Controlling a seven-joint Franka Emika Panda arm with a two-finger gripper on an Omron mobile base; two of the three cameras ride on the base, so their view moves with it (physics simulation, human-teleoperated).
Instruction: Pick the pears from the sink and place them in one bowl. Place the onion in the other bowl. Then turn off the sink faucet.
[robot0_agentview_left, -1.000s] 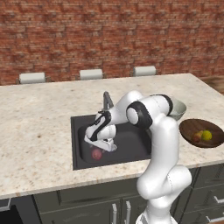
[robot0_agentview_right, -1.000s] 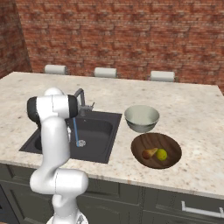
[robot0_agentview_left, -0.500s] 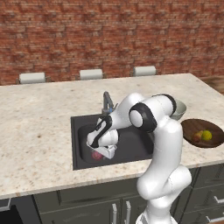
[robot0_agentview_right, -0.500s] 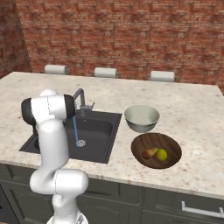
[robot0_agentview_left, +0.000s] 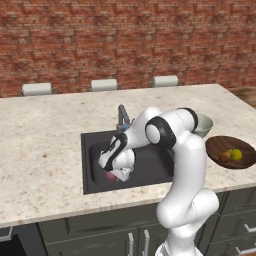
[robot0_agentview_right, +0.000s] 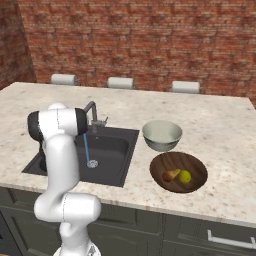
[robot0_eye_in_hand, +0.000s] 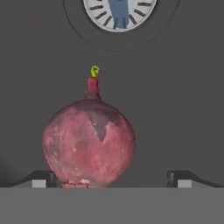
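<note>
A white robot arm reaches down into the dark sink (robot0_agentview_left: 145, 167) set in a speckled stone worktop (robot0_agentview_left: 45, 150), its gripper (robot0_eye_in_hand: 112, 178) low over the basin floor near the front left corner. In the hand view the jaws stand wide apart, one fingertip on either side, with the red onion (robot0_eye_in_hand: 89, 142) lying on the sink floor between them, nearer the left finger and not gripped; its thin neck, tipped with a green sprout, points toward the round metal drain (robot0_eye_in_hand: 119, 14). A thin blue stream falls from the grey faucet (robot0_agentview_right: 93, 112) at the sink's back edge onto that drain. To the right of the sink, toward the worktop's front edge, the dark wooden bowl (robot0_agentview_right: 194, 166) holds both pears, the brownish one (robot0_agentview_right: 170, 175) beside the yellow-green one (robot0_agentview_right: 185, 176). Just behind it stands the pale grey bowl (robot0_agentview_right: 161, 136).
</note>
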